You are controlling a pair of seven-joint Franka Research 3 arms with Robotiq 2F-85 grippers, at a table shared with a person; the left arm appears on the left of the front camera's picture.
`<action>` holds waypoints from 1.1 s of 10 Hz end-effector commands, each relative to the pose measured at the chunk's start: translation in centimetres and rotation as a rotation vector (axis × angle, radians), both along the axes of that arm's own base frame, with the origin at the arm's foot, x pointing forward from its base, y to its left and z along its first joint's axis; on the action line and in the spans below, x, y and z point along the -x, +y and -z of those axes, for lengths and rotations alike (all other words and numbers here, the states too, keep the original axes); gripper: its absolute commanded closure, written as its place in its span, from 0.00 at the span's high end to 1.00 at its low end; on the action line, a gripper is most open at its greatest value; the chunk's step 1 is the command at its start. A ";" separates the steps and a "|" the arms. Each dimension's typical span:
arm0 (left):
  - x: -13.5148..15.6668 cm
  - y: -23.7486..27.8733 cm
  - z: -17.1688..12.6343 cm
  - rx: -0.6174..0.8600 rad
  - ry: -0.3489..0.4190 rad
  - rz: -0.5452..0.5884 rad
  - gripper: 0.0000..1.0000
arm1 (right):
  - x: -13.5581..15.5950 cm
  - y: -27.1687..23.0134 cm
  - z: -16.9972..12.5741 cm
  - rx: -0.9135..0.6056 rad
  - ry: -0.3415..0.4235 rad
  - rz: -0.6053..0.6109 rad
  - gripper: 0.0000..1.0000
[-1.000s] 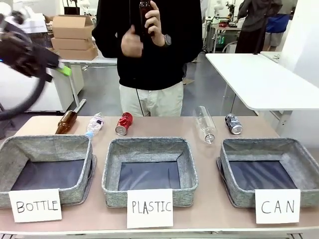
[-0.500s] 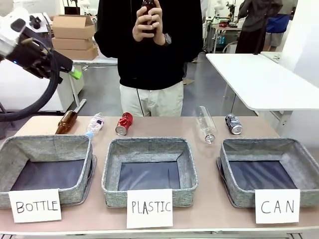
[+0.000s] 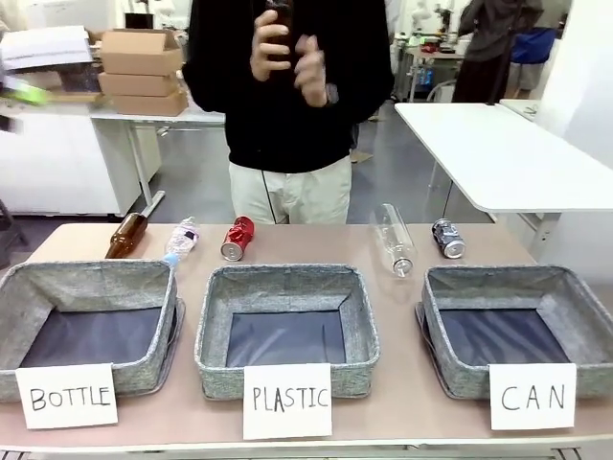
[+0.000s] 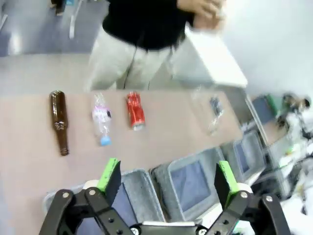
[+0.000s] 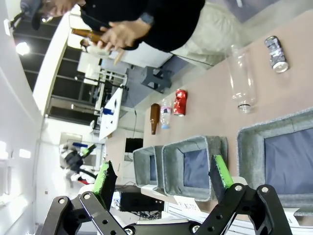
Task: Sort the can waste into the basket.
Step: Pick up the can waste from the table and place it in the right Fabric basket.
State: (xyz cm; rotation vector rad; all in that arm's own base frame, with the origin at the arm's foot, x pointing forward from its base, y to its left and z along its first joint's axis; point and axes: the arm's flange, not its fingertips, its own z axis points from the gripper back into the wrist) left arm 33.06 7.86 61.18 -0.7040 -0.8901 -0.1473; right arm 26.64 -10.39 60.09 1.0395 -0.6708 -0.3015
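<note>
Along the bench's (image 3: 397,383) far edge the row lies spread out. The red can (image 3: 238,238) is hemmed on the side toward the left edge by the small plastic bottle (image 3: 181,239), and the PLASTIC basket's (image 3: 287,276) far rim sits just in front of it. Toward the right edge there's a broad bare stretch, open all the way to the clear bottle (image 3: 394,240). The silver can (image 3: 447,238) lies near the far right corner, with the clear bottle near it on one side, bare bench on the other, and the CAN basket's (image 3: 498,276) rim close in front. That basket's mouth gapes upward, unobstructed. The person's hands (image 3: 311,67) are at chest height, well above the row. Narrow bare lanes run between the baskets.
</note>
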 end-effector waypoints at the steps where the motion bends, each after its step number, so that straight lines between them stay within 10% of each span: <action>1: 9.4 5.2 0.5 0.186 -0.249 -0.209 1.00 | -0.2 0.1 0.0 -0.006 -0.032 -0.010 1.00; 3: 11.1 7.6 2.5 0.367 -0.216 -0.419 1.00 | -0.2 0.1 0.0 -0.006 -0.032 -0.010 1.00; 4: 9.7 7.1 -0.4 0.211 -0.180 -0.203 1.00 | -0.2 0.1 0.0 -0.006 -0.032 -0.010 1.00; 11: 9.7 7.1 -0.4 0.211 -0.180 -0.203 1.00 | -0.2 0.1 0.0 -0.006 -0.032 -0.010 1.00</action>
